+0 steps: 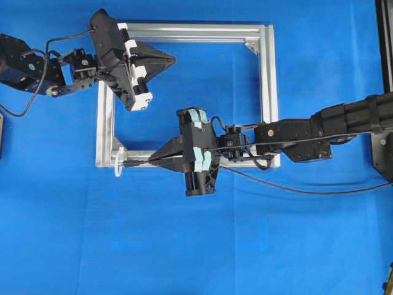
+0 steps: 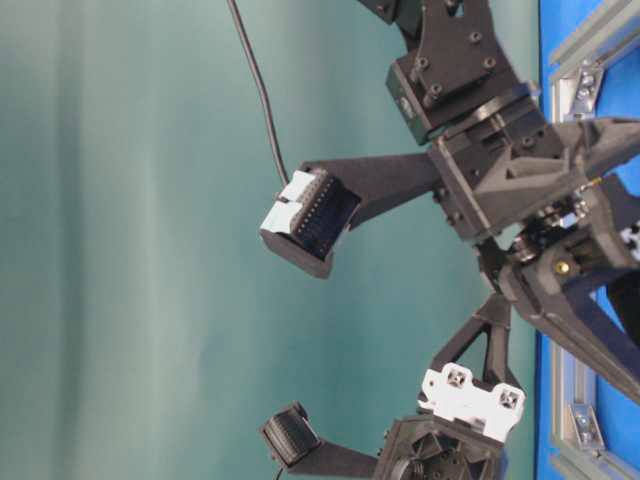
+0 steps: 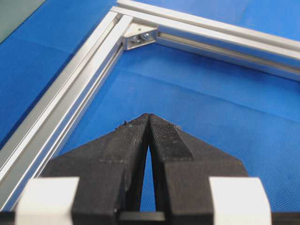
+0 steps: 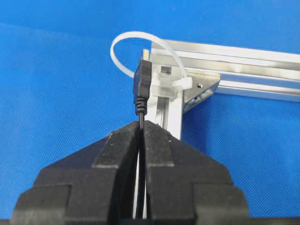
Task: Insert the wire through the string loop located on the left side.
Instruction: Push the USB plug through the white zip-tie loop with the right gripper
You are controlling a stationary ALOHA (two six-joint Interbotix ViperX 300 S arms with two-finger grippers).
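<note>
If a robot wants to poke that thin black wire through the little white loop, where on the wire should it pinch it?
Just behind the plug, as the right gripper does: shut on the wire where the thin cable leaves the stiff plug, coming from the tail side. That probably keeps the floppy cable from bending and leaves the plug's tip free, pointing at the string loop on the frame corner.

no text, label or number can be read anywhere.
</note>
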